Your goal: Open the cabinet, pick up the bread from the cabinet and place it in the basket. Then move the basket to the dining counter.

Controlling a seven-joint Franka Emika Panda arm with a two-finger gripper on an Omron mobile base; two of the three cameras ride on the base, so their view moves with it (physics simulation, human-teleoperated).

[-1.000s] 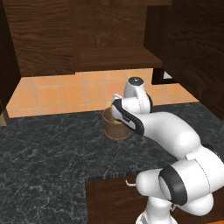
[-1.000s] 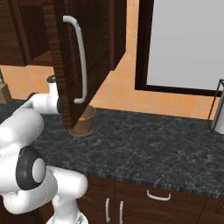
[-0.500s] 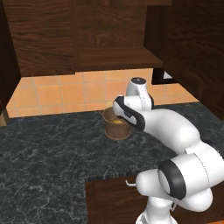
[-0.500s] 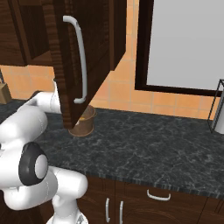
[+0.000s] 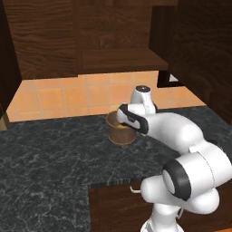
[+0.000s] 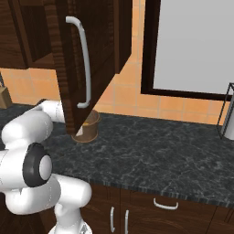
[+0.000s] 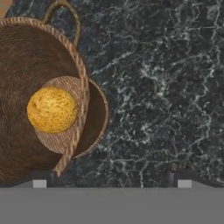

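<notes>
On the black speckled bench, the basket is set below the opened cabinet. Inside the basket, on its woven bottom, the bread is seen. The gripper is held above the basket's rim, its fingertips spread wide apart, with nothing between them.

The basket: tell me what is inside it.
The hand view shows the bread lying on the woven bottom of the basket, nothing else beside it. In the left base view the gripper's wrist covers part of the opening.
</notes>
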